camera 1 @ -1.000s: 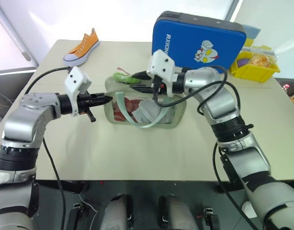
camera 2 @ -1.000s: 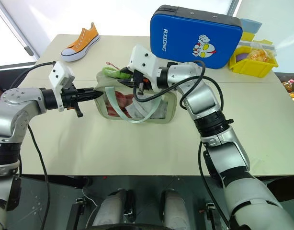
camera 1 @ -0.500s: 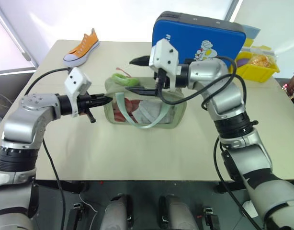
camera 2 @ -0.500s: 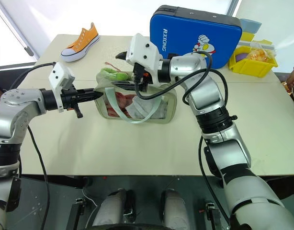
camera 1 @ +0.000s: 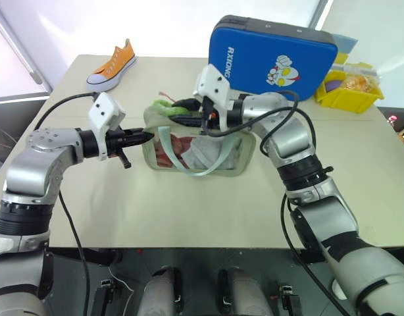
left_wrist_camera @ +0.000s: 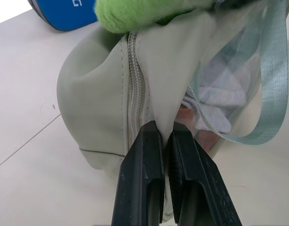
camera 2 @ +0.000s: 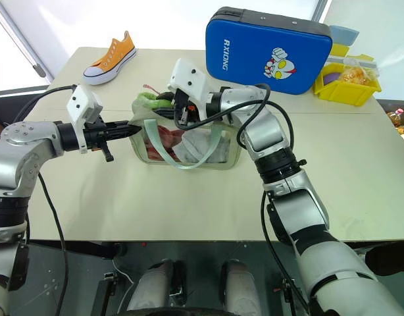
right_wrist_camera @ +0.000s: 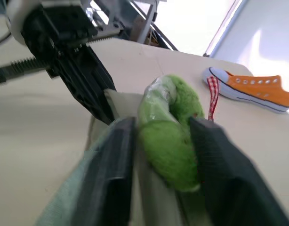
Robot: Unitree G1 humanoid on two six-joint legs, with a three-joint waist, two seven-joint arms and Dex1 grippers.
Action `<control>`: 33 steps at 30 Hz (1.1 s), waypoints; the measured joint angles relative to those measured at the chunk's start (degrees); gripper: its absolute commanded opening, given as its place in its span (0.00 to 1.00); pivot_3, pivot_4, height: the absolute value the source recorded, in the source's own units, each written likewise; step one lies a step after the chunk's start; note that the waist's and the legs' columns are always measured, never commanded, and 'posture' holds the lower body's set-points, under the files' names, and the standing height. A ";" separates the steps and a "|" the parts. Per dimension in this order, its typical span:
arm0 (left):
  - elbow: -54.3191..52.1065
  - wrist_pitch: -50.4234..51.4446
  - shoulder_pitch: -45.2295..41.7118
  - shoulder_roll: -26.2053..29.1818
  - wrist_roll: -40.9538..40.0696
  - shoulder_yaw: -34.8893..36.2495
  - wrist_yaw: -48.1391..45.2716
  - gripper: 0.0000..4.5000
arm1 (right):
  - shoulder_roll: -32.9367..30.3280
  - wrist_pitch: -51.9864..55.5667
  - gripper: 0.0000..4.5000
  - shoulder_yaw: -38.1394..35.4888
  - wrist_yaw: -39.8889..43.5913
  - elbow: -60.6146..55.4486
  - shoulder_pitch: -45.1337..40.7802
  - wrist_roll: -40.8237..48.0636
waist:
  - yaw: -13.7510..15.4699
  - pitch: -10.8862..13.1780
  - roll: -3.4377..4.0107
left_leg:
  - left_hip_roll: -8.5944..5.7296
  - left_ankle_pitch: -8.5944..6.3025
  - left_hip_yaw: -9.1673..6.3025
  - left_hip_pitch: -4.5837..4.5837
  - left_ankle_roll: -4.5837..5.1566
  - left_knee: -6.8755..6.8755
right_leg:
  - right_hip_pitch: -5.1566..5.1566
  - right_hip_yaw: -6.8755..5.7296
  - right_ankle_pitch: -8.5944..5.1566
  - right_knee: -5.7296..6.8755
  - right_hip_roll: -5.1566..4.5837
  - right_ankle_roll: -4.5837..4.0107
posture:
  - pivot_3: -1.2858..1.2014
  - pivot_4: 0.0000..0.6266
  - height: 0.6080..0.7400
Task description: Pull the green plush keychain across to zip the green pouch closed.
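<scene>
A beige table (camera 1: 189,204) seen from above, w/ a pale sage-green pouch (camera 1: 241,155) standing upright near its centre; the pouch has a clear window panel showing pale and reddish contents, and a mint strap (camera 1: 215,161) loops down its front. The left gripper (camera 1: 147,137) reaches in level from the robot's left, its two black fingers pressed together and pinching the pouch's fabric at the left end, right beside the zipper (left_wrist_camera: 133,94) seam, as the left wrist view shows close up. The right gripper (camera 1: 177,110) comes across from the robot's right over the top of the pouch, pointing toward the left end. Its fingers (right_wrist_camera: 111,183) are clamped on the green plush keychain (right_wrist_camera: 170,136), a fuzzy lime-green lump sitting at the pouch's top left corner, by the zipper's end. Behind the pouch stands a blue hard case (camera 1: 268,56) w/ a cartoon print. An orange sneaker (camera 1: 113,64) lies at the far left corner of the table, well apart from the pouch. A yellow bin (camera 1: 353,92) sits at the far right.
</scene>
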 measured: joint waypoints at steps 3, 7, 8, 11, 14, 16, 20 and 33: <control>0.01 -0.09 0.00 0.00 0.09 -0.02 0.00 0.00 | 0.12 4.16 0.02 -1.27 0.12 -0.72 -0.08 2.30 | -0.02 0.00 0.00 | 0.00 0.00 0.00 0.00 0.00 0.00 | 0.00 0.00 0.00 0.00 0.00 0.00 | 0.52 0.24 1.00; 0.37 -0.17 -0.39 -0.08 0.48 -0.25 0.04 0.00 | 0.33 8.97 0.02 -3.01 -0.77 -1.23 -0.78 4.61 | -0.05 0.00 0.00 | 0.00 0.00 0.00 0.00 0.00 0.00 | 0.00 0.00 0.00 0.01 0.00 0.00 | 0.52 0.24 1.00; 0.38 -0.18 -0.46 -0.13 0.53 -0.28 0.05 0.00 | 0.38 9.55 0.02 -3.44 -1.18 -1.23 -1.05 4.88 | -0.02 0.00 0.00 | 0.00 0.00 0.00 0.00 0.00 0.00 | 0.00 0.00 0.00 0.00 0.00 0.00 | 0.52 0.24 1.00; 0.40 -0.22 -0.50 -0.41 0.56 -0.29 0.06 0.00 | -0.96 9.88 0.02 -4.59 -3.01 -1.23 -2.40 4.80 | 0.12 0.00 0.00 | -0.01 0.00 -0.01 -0.01 0.01 0.00 | 0.00 0.00 0.00 0.00 -0.02 0.00 | 0.52 0.24 1.00; 0.32 -0.22 -0.49 -0.45 0.54 -0.31 0.07 0.00 | -6.19 10.18 0.02 -5.49 -4.67 -2.40 -2.55 3.64 | 0.35 0.00 0.00 | -0.05 -0.02 -0.02 -0.06 0.03 0.00 | -0.01 0.00 0.00 -0.04 -0.06 0.00 | 0.52 0.24 1.00; 0.33 -0.22 -0.40 -0.37 0.52 -0.26 0.07 0.00 | -11.49 10.58 0.02 -6.76 -5.12 -4.39 -1.75 2.43 | 0.38 0.00 0.00 | -0.06 -0.04 -0.02 -0.07 0.07 0.00 | -0.01 0.00 0.00 -0.07 -0.08 0.00 | 0.52 0.24 1.00; 0.26 -0.18 -0.14 -0.03 0.51 0.05 0.30 0.00 | -21.00 11.78 0.02 -8.27 -6.80 -10.23 3.40 -0.78 | 0.05 0.00 0.00 | -0.04 -0.05 0.01 -0.04 0.08 -0.04 | -0.02 0.01 0.00 -0.08 -0.07 0.00 | 0.52 0.24 1.00; 0.24 -0.14 0.08 -1.66 0.53 0.13 1.68 0.00 | -27.78 20.21 0.02 -11.51 -19.71 -18.81 21.25 -6.96 | 0.23 -0.03 -0.03 | -0.04 -0.03 0.03 0.00 0.06 0.00 | 0.02 0.01 0.00 -0.07 -0.07 0.00 | 0.52 0.24 1.00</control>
